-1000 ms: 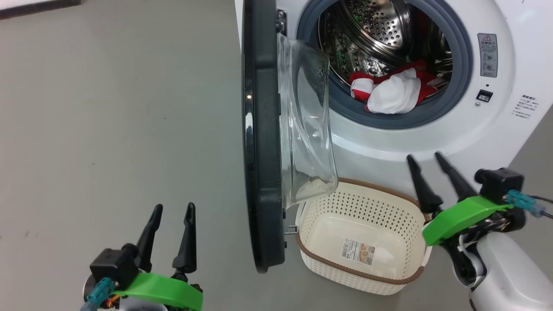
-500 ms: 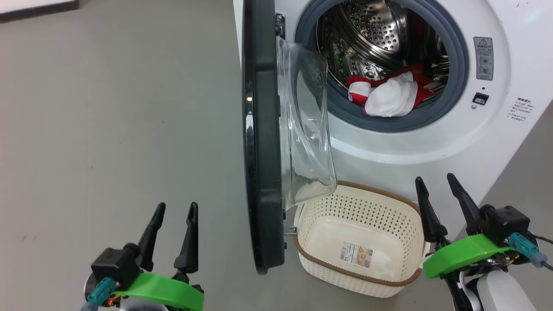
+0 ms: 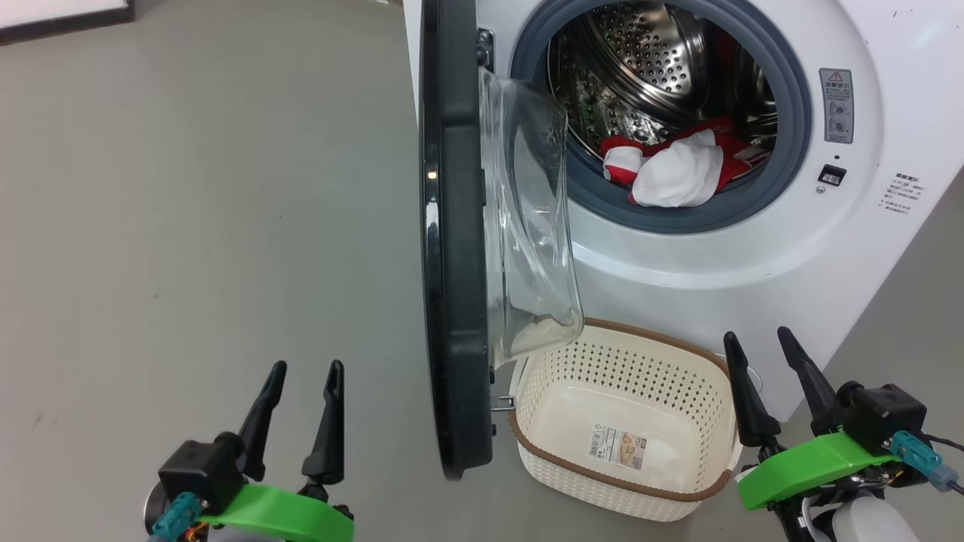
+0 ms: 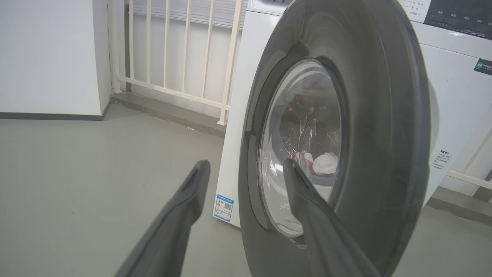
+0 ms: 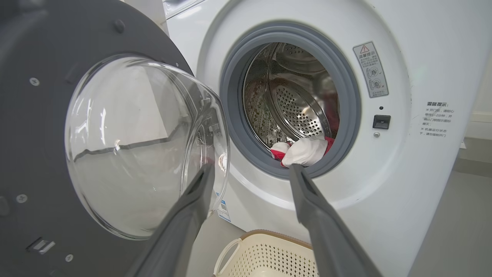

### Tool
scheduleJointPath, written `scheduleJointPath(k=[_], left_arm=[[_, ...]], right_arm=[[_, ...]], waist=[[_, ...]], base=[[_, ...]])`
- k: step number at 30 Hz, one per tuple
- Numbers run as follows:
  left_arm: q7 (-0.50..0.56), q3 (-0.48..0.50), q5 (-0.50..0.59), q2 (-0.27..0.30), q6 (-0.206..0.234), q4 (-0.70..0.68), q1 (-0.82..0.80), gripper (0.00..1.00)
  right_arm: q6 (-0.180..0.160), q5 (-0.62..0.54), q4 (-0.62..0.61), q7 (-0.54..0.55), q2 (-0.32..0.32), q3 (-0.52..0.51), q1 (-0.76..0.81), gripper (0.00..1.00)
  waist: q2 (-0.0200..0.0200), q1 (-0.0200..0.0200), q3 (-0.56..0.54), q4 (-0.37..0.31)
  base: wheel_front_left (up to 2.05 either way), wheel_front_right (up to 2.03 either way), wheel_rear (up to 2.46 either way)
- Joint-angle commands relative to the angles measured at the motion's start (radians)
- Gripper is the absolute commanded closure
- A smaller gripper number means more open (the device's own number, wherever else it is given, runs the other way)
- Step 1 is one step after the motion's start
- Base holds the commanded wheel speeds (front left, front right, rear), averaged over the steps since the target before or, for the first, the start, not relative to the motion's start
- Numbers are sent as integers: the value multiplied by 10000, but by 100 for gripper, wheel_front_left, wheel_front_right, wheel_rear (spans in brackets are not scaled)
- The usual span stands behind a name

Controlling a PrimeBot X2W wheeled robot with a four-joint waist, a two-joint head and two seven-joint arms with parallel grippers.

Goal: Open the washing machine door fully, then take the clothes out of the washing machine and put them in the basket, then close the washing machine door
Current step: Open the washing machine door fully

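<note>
The white washing machine (image 3: 753, 256) stands ahead with its door (image 3: 452, 241) swung out edge-on toward me, glass bowl (image 3: 531, 226) facing right. Red and white clothes (image 3: 678, 169) lie at the drum's front lip, also seen as clothes (image 5: 303, 151). The cream basket (image 3: 625, 365) sits on the floor below the opening and holds nothing. My left gripper (image 3: 301, 376) is open, low and left of the door, facing the door (image 4: 369, 127) from outside. My right gripper (image 3: 757, 346) is open beside the basket's right rim, with nothing between its fingers.
Grey floor (image 3: 188, 226) spreads wide to the left of the door. A white railing (image 4: 173, 57) and white wall (image 4: 46, 54) stand behind the machine's left side. The drum's grey rubber ring (image 5: 234, 115) frames the opening.
My right gripper has drawn back slightly from the machine's front, still beside the basket. The camera has tipped slightly. The left gripper, door and clothes stay put.
</note>
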Motion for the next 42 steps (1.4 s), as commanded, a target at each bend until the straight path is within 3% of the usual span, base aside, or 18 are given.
scheduleJointPath(k=[1, 29, 30, 31, 42], left_arm=[[-78, 353, 65, 116, -8, -270, -129, 0], [-78, 328, 63, 116, 0, -156, -170, 0], [-78, 311, 43, 116, -21, -159, -188, 73], [-78, 296, 27, 116, -39, -173, -212, 100], [-78, 439, -298, 116, -312, -1844, -1446, 100]], right_arm=[[48, 190, -262, -64, -25, 287, -33, 0], [48, 421, -99, -64, -24, 710, 27, 0], [48, 420, -95, -64, -24, 711, 28, 0], [48, 417, -89, -64, -24, 713, 27, 0], [48, 398, -6, -64, -24, 811, -49, 0]], waist=[[0, 0, -14, -11], [0, 0, -42, -36], [0, 0, -40, -35], [0, 0, -38, -33], [0, 0, 13, 1]], base=[[0, 0, 0], [0, 0, 0], [0, 0, 0], [0, 0, 0], [0, 0, 0]])
